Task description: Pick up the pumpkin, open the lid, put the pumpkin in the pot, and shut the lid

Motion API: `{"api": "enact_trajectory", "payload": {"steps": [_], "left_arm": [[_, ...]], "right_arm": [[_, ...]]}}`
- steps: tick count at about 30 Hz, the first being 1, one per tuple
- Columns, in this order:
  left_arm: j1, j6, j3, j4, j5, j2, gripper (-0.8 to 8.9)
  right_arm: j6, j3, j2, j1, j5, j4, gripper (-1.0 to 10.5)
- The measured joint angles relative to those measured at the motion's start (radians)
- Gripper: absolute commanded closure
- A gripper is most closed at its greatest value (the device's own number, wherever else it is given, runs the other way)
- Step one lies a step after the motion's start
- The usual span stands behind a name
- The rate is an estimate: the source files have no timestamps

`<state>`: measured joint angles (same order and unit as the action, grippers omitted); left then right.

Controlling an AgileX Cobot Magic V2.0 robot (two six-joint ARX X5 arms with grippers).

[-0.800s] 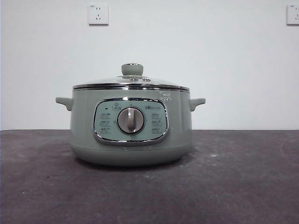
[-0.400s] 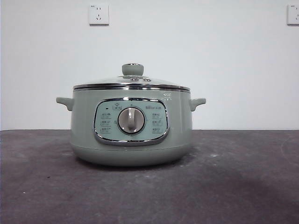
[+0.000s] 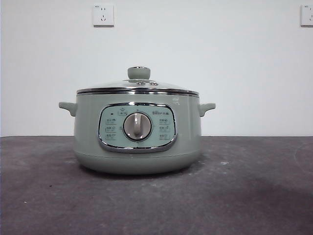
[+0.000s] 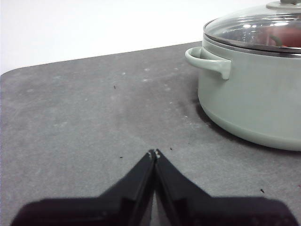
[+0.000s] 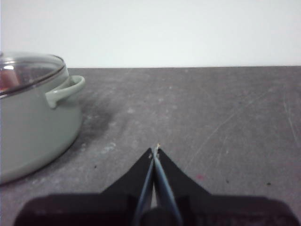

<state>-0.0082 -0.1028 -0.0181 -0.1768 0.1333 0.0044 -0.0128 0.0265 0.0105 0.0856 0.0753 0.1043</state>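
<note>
- Since the lid (image 3: 138, 84) sits flat and centred on the pot (image 3: 137, 132), chrome rim seated all round and knob upright, the closing step looks done.
- Through the glass in the left wrist view, an orange-red shape with a dark green streak shows inside the pot; I take it for the pumpkin (image 4: 282, 40), though reflections blur it. The right wrist view shows a similar reddish patch under the lid at that picture's edge.
- No pumpkin lies anywhere on the dark grey surface (image 3: 244, 196), which supports the reading that it is already in the pot.
- The left end effector (image 4: 154, 153) hangs low over the surface, its two black jaws pressed together at the tips and holding nothing; the pot and one side handle stand near it but apart.
- The right end effector (image 5: 155, 149) is likewise closed on nothing, low over the surface on the pot's other side, with the other handle (image 5: 66, 89) clear of it.
- Neither arm appears in the front view, so both seem pulled back from the pot.
- By my judgement every step named in the task is finished; nothing visible is left except for the arms to rest.
</note>
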Motion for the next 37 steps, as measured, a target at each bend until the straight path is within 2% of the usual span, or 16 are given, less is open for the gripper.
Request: {"api": "enact_trajectory", "payload": {"steps": [6, 17, 37], "left_arm": [[0.0, 0.0, 0.0, 0.0, 0.0, 0.0, 8.18], [0.0, 0.0, 0.0, 0.0, 0.0, 0.0, 8.17], [0.0, 0.0, 0.0, 0.0, 0.0, 0.0, 8.17]], "right_arm": [[-0.002, -0.006, -0.006, 0.0, -0.001, 0.072, 9.5], [-0.029, -0.006, -0.006, 0.0, -0.001, 0.072, 9.5], [-0.029, -0.006, -0.006, 0.0, -0.001, 0.072, 9.5]]}}
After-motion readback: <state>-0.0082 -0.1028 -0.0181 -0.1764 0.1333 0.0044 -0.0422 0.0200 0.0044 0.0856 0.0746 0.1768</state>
